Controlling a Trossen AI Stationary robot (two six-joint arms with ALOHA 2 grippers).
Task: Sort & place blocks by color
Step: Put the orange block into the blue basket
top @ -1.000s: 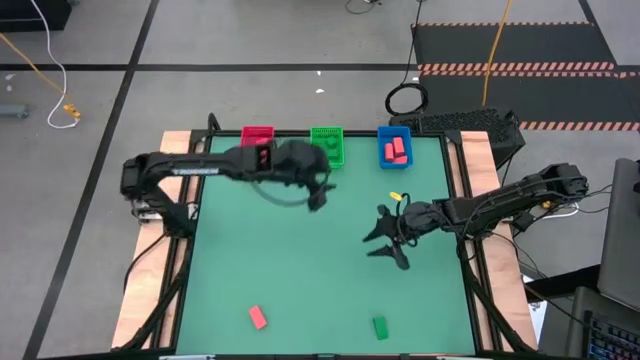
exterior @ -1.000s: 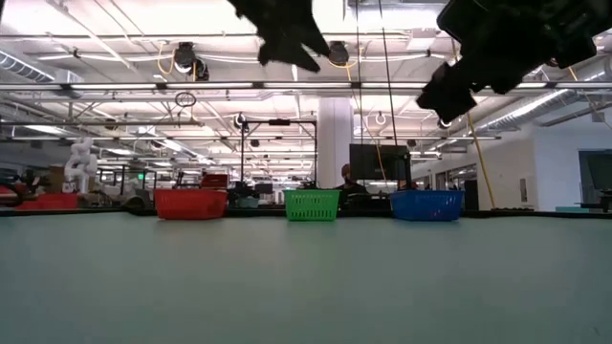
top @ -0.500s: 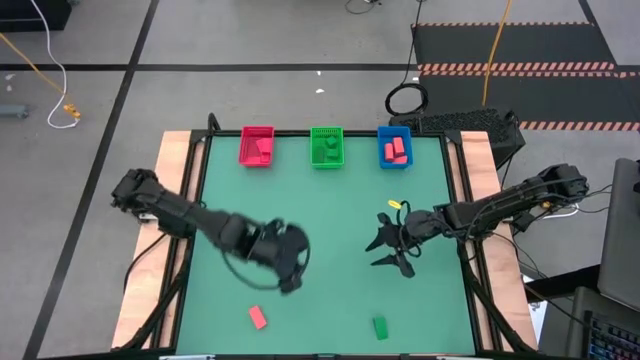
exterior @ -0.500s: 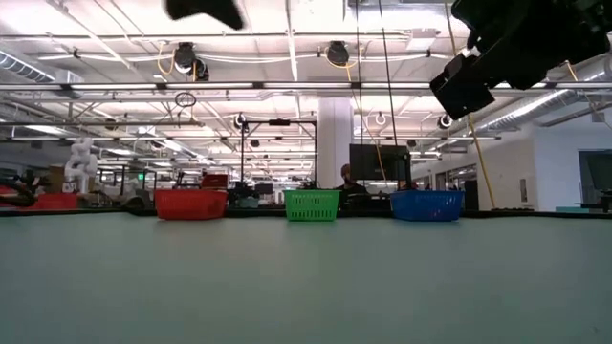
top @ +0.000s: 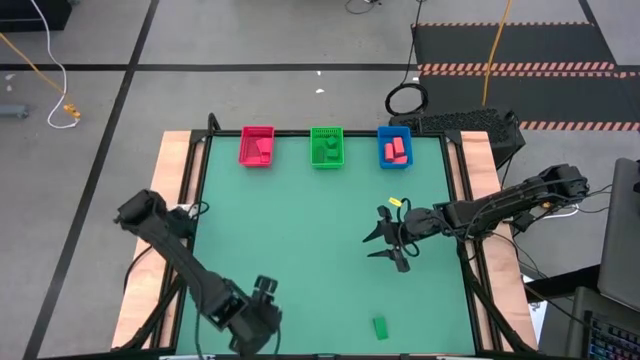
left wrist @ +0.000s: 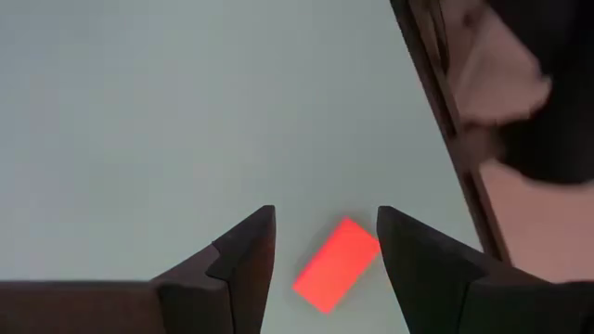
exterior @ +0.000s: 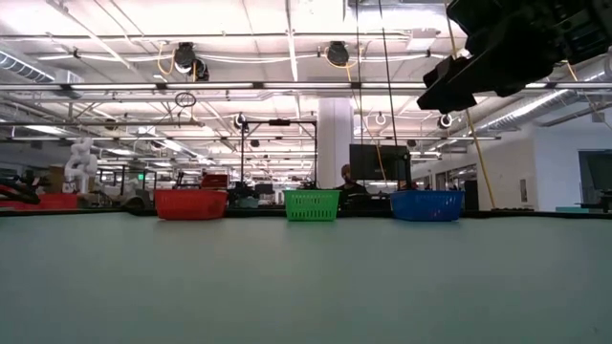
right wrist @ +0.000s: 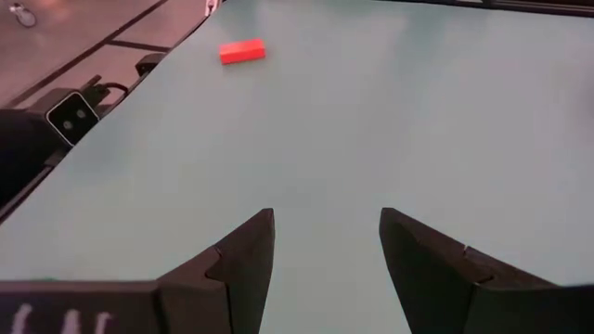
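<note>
Green table (top: 300,230): flat red bar block (left wrist: 336,264) below parted left gripper (left wrist: 325,250) fingers, ungripped.

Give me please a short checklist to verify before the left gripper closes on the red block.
1. Left gripper open, nothing held: ok.
2. Red block lies between its fingers: not yet.
3. Block lies diagonal to the fingers: not ok.
4. Height above the table: still too high to grip.
5. Right gripper hangs open, far from the block: ok.
6. Red bin reachable, not blocked: ok.
</note>
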